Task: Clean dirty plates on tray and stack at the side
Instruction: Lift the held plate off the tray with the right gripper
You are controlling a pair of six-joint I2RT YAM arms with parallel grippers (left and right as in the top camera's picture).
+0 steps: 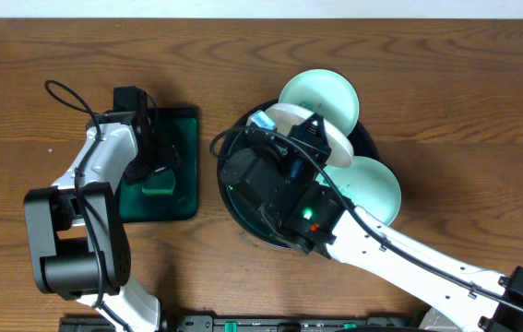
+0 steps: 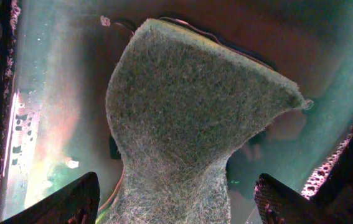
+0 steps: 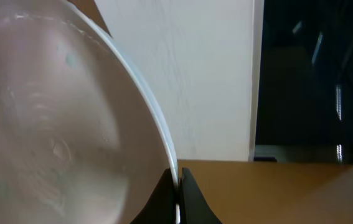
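Observation:
The round black tray point(image 1: 240, 210) lies under my right arm. My right gripper point(image 1: 313, 131) is shut on the rim of a white plate point(image 1: 338, 146) and holds it tilted above the tray. In the right wrist view that plate point(image 3: 51, 124) fills the left side, its rim pinched in the gripper point(image 3: 177, 190). A pale-aqua plate point(image 1: 326, 92) sits at the tray's far edge. Another point(image 1: 374, 187) sits at its right. My left gripper point(image 1: 155, 164) is open over the sponge point(image 1: 160, 187). In the left wrist view the grey-green sponge point(image 2: 188, 112) stands between the spread fingers point(image 2: 70, 202), apart from both.
A rectangular dark green tray point(image 1: 184, 198) holds the sponge, left of the black tray. Its wet green floor point(image 2: 45, 124) shows round the sponge. Bare wooden table lies to the far left, along the back and at the right. A dark rail runs along the front edge.

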